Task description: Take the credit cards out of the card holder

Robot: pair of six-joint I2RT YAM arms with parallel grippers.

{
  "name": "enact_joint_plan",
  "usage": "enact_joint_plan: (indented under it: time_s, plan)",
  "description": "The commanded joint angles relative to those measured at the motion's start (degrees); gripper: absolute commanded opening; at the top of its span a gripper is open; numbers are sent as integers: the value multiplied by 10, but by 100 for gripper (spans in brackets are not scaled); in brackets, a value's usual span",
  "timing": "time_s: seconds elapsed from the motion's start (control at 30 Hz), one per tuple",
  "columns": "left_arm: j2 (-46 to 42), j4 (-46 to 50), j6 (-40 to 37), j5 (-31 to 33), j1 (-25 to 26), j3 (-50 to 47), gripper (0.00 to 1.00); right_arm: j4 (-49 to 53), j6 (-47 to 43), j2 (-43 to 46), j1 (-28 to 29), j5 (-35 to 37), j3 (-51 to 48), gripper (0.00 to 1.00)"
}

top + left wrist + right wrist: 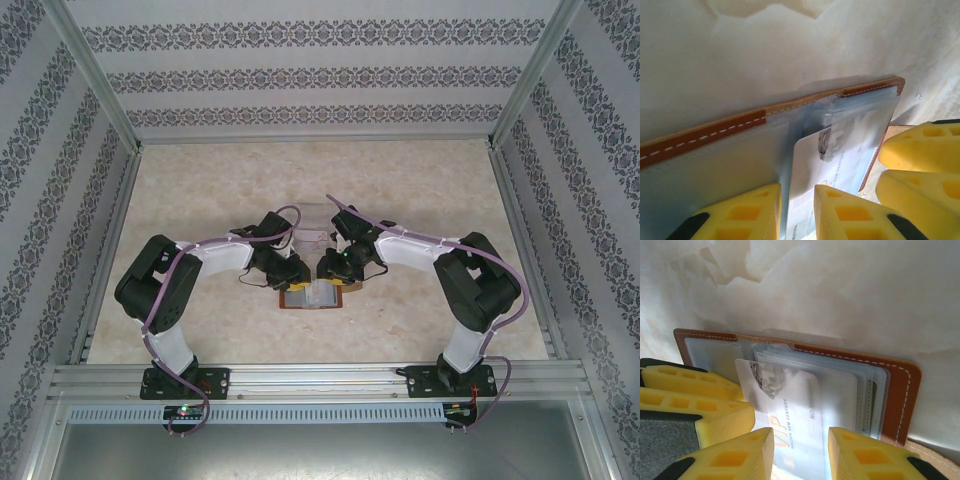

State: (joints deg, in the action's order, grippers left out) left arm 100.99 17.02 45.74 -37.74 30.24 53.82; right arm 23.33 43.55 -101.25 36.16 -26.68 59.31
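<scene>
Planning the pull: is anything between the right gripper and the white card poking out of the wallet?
Nothing visible. The white card shows bare in the gap between the right gripper's open fingers, its end out of the card holder's clear pocket. The left gripper sits at its side edge.

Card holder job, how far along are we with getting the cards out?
Done: the card holder lies opened flat on the table. In hand: one pale credit card sticks partway out of its pocket, sitting between the right gripper's open jaws, not clamped. Left: that card and any others tucked in the pockets must come fully out.
</scene>
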Motion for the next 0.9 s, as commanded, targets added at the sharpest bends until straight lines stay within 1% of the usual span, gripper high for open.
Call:
enact_joint_plan:
  time_s: [0.0,0.47,0.87]
  plan:
    - [7,-33,14,-17,-6,-12,23,-8,6,-20,6,-12,1,35]
    - [1,-28,11,-14,-10,-16,12,-7,7,-19,4,-7,-10,35]
    - [-18,71,-47,45,-15,0,11,-2,3,-19,0,-6,-11,35]
